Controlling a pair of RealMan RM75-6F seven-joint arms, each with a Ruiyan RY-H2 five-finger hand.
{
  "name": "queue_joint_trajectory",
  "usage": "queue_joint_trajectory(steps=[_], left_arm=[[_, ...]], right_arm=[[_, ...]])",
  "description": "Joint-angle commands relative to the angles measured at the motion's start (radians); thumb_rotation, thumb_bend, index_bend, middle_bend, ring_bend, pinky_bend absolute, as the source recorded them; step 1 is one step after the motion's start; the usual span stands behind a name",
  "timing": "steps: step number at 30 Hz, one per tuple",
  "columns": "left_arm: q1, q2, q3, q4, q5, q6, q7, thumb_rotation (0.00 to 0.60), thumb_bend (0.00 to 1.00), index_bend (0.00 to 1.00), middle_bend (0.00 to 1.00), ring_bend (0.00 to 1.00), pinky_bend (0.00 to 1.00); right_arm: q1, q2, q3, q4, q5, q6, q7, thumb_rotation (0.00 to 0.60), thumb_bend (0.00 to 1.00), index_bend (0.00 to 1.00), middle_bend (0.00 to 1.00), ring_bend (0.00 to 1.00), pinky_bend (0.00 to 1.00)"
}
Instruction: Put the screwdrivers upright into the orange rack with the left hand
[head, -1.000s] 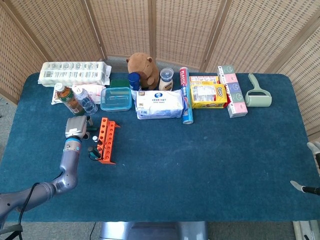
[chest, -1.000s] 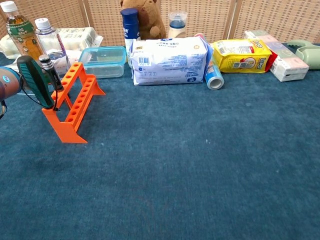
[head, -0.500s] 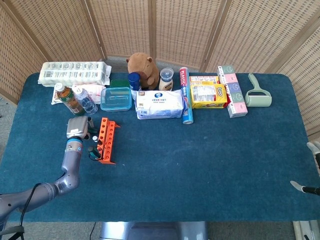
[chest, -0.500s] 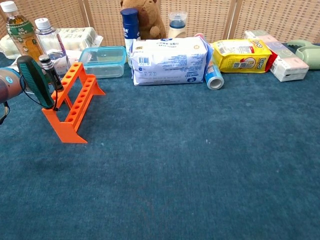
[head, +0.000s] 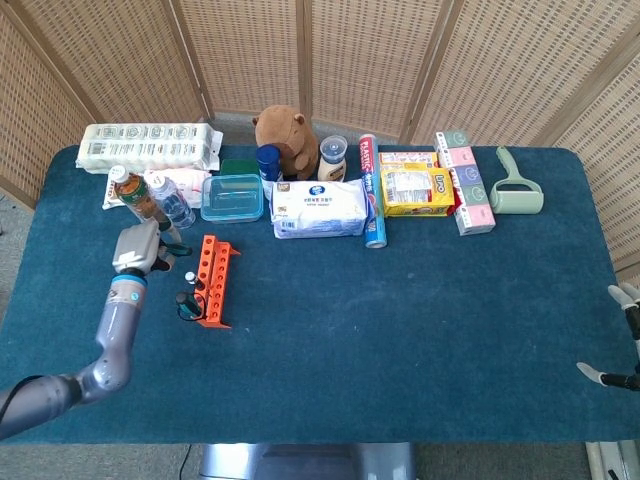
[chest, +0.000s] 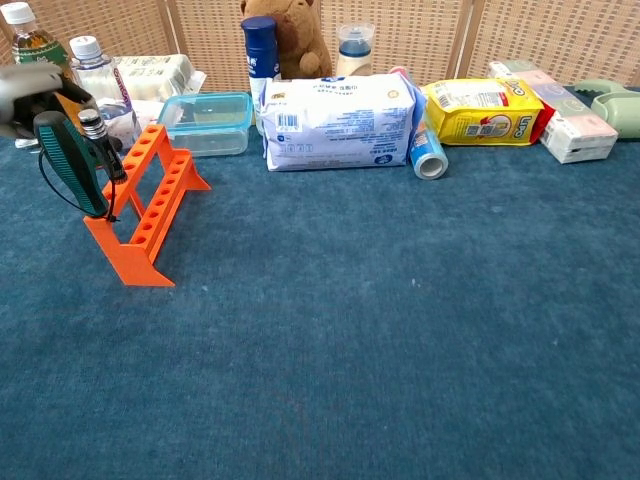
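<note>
- Screwdrivers stand up in the orange rack (chest: 148, 204) on the left side of the blue table (chest: 400, 330). The green-handled screwdriver (chest: 71, 163) is in the near end of the rack. A small dark screwdriver (chest: 100, 142) with a silver top stands just behind it.
- Seen from the head, the orange rack (head: 211, 280) sits at the left of the blue table (head: 400, 330), with the two tools at its near end.
- The left hand (head: 137, 247) is just beside the rack, on its left. It is holding another screwdriver, not touching the rack. It looks blurry in the chest view (chest: 30, 82), so I cannot tell how its fingers are set.
- The right hand (head: 625, 335) peeks in at the right edge of the table. Its fingers look apart and hold nothing.
- Behind the rack are two bottles (head: 148, 198) and a clear box (head: 232, 197).
- Farther back are a white pack of wipes (head: 320, 209), a yellow bag (head: 417, 190) and a brown plush toy (head: 285, 138).
</note>
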Motion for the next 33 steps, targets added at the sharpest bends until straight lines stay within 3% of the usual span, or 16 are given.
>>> queue_joint_trajectory(steps=[1, 9, 16, 21, 26, 33], left_arm=[[0.082, 0.091, -0.015, -0.122, 0.097, 0.041, -0.122, 0.6, 0.37, 0.57, 1.0, 0.96, 0.99], [0.185, 0.213, -0.043, -0.244, 0.221, 0.021, -0.375, 0.6, 0.37, 0.57, 1.0, 0.96, 0.99], [0.269, 0.291, -0.112, -0.247, 0.379, -0.115, -0.832, 0.6, 0.38, 0.57, 1.0, 0.96, 0.99], [0.271, 0.312, -0.14, -0.243, 0.469, -0.231, -1.072, 0.6, 0.38, 0.57, 1.0, 0.96, 0.99], [0.266, 0.338, -0.158, -0.256, 0.543, -0.314, -1.245, 0.6, 0.39, 0.57, 1.0, 0.96, 0.99], [0.245, 0.311, -0.153, -0.244, 0.597, -0.303, -1.326, 0.6, 0.38, 0.58, 1.0, 0.96, 0.99]], right_arm=[[0.002, -0.002, 0.0, -0.002, 0.003, -0.004, -0.005, 0.6, 0.0, 0.06, 0.0, 0.0, 0.01], [0.014, -0.012, -0.003, -0.007, 0.012, -0.027, -0.032, 0.6, 0.0, 0.06, 0.0, 0.0, 0.01], [0.026, -0.024, -0.008, -0.014, 0.017, -0.045, -0.065, 0.6, 0.0, 0.06, 0.0, 0.0, 0.01], [0.028, -0.025, -0.009, -0.019, 0.018, -0.044, -0.074, 0.6, 0.0, 0.07, 0.0, 0.0, 0.01], [0.026, -0.024, -0.008, -0.02, 0.021, -0.041, -0.072, 0.6, 0.0, 0.07, 0.0, 0.0, 0.01], [0.027, -0.022, -0.007, -0.016, 0.022, -0.043, -0.063, 0.6, 0.0, 0.07, 0.0, 0.0, 0.02]])
